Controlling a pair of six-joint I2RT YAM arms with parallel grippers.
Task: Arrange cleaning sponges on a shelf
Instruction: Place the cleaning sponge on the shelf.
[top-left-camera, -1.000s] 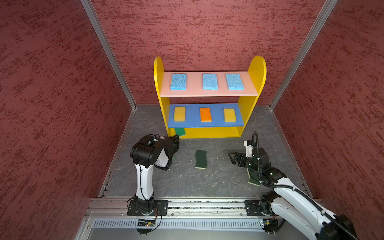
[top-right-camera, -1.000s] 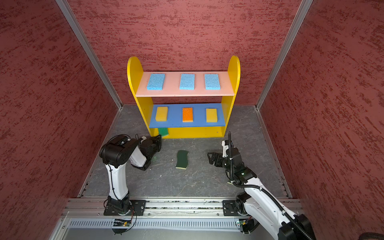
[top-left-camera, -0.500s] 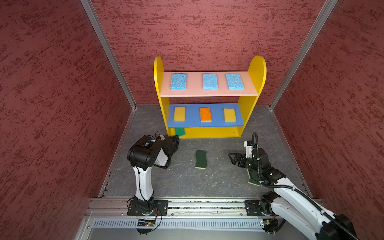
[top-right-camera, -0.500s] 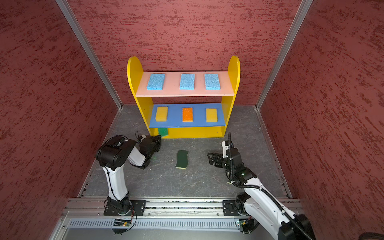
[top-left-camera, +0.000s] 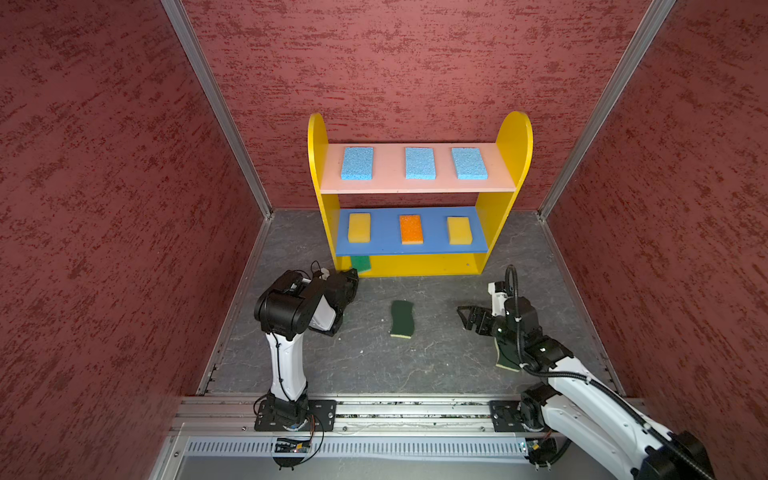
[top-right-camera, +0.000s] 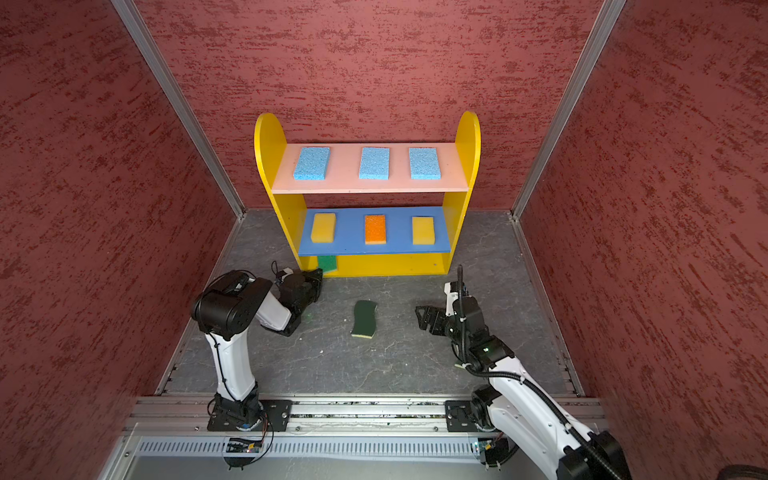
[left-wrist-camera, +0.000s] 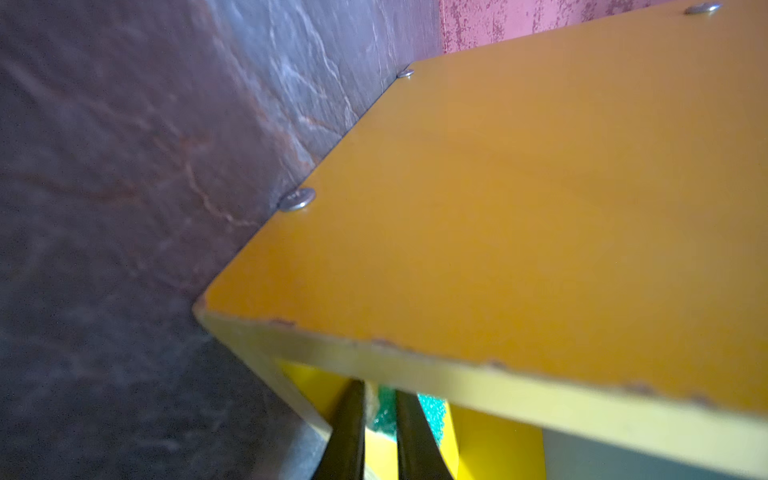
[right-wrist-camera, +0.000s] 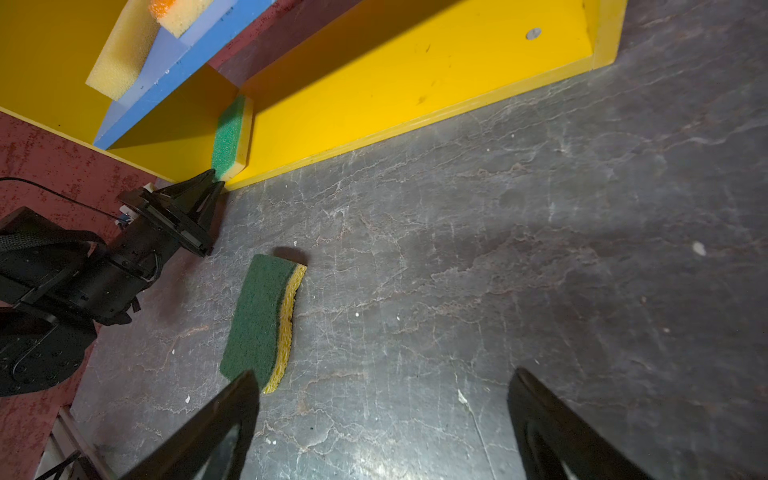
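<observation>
At the shelf (top-left-camera: 513, 141) base's left front corner, the left gripper (right-wrist-camera: 212, 179), jaws narrow, touches the bright green sponge (right-wrist-camera: 227, 137); grip unclear. The right gripper (top-left-camera: 466, 319) gapes wide near the dark green wavy sponge (top-left-camera: 402, 318) mid-floor.

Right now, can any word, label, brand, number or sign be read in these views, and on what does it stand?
None can be read.
The shelf and the sponges carry no visible print.
The small circuit board on the front rail may bear markings, but it is too small to read.
</observation>
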